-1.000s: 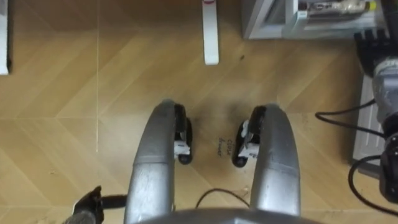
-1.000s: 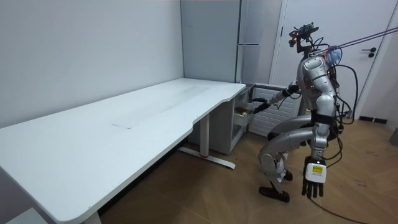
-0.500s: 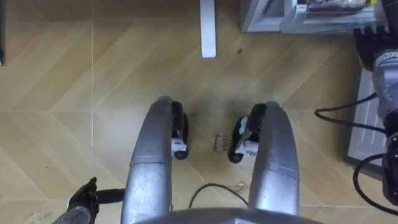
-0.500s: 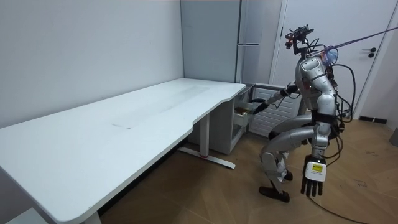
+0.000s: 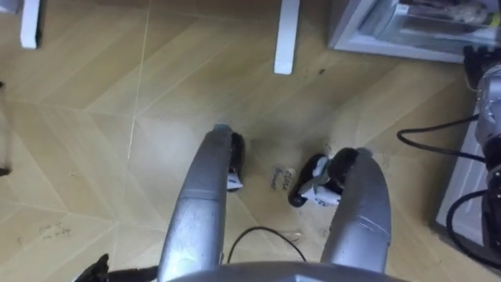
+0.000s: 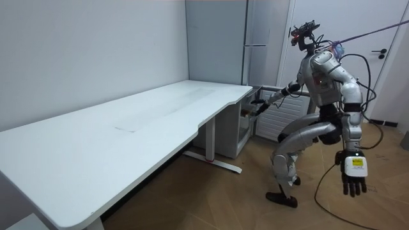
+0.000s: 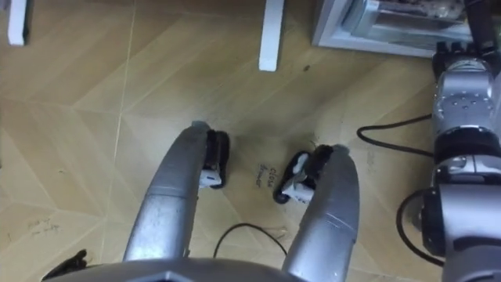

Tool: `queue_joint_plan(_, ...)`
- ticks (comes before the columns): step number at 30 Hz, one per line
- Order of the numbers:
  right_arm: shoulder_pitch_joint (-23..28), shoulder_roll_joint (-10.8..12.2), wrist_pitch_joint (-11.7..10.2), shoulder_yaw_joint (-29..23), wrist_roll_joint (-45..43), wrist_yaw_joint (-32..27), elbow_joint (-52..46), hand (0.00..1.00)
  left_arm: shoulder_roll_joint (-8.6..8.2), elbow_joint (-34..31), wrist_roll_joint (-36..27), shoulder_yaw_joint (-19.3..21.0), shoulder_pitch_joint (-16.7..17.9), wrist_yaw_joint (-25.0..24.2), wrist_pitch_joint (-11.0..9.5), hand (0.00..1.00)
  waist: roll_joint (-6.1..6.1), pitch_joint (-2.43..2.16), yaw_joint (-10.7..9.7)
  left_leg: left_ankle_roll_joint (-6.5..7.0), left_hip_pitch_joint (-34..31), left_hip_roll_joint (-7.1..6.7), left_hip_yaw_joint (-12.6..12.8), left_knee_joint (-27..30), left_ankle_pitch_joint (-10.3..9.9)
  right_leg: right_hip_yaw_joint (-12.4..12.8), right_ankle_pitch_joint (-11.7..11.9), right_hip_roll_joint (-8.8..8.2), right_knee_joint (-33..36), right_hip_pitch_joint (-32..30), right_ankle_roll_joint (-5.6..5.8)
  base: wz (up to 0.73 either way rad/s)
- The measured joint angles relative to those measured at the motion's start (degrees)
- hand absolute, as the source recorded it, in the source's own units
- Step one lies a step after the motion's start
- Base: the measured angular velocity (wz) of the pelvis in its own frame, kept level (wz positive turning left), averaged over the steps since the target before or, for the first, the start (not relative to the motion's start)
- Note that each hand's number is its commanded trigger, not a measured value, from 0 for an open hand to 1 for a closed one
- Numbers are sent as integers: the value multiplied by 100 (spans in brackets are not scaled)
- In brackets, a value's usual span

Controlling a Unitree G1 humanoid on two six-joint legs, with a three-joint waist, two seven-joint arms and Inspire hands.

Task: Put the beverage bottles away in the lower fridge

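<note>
Squatting low at the fridge [image 6: 255, 45], no drink in the left hand [image 6: 353, 176]

Knees are bent beside the desk [image 6: 128, 128], I'd guess so the right hand [image 7: 452, 45] can get down to the open bottom compartment [image 7: 352, 39]. Its fingers are spread and not holding anything. The left hand just hangs loose and spread by the leg, probably for balance. Pale shapes [image 5: 442, 11] lie in the drawer, maybe the drinks, too blurry to call.

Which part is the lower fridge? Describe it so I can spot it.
Find the tall grey fridge standing past the far end of the white desk. The lower fridge is the compartment at its base; unlike the shut doors above, its door stands open.
</note>
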Motion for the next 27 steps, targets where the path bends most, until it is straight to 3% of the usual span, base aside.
queue_joint_plan(5, -228, 2, -113, -7, 80, 0, -4, 0, 62, 140, 1, 67, 78, -20, -127, 0, 25, 4, 83, -90, 207, 14, -71, -112, 10, -140, -146, -37, 12, 234, -148, 13)
queue_joint_plan(7, -279, 101, -233, -4, 108, -57, -475, 0, 69, 172, 55, 107, 115, -29, -223, 0, 52, 0, 94, -111, 269, 40, -75, -120, 22, -164, -182, -35, 31, 304, -201, 0)
queue_joint_plan(10, -276, 393, -393, 122, 115, -57, -872, 0, 81, 253, 61, 169, 118, -43, -311, 0, 95, 14, 74, -128, 385, 83, -72, -120, 31, -198, -225, -21, 29, 434, -170, -1)
queue_joint_plan(14, -291, 506, -651, 88, 350, -226, -1128, 0, 87, 273, 54, 162, 139, -137, -397, 0, 128, -2, 210, -144, 389, 81, -88, -151, 38, -228, -243, -40, 19, 440, -187, 0)
queue_joint_plan(19, -290, 701, -1039, 88, 350, -370, -1418, 0, 89, 403, 58, 141, 193, -260, -406, 0, 189, -4, 265, -218, 325, 78, -205, -209, 118, -479, -272, -161, 3, 482, -251, 7)
queue_joint_plan(24, -290, 821, -1141, 88, 351, -385, -1504, 0, 89, 608, 55, 119, 194, -384, -417, 0, 210, -17, 263, -248, 348, 92, -283, -342, 256, -651, -221, -167, -107, 557, -355, 2)
queue_joint_plan(27, -290, 837, -1144, 87, 351, -403, -1505, 0, 89, 608, 53, 54, 194, -397, -457, 0, 251, -20, 263, -278, 407, 88, -307, -388, 317, -704, -209, -167, -160, 650, -361, 1)
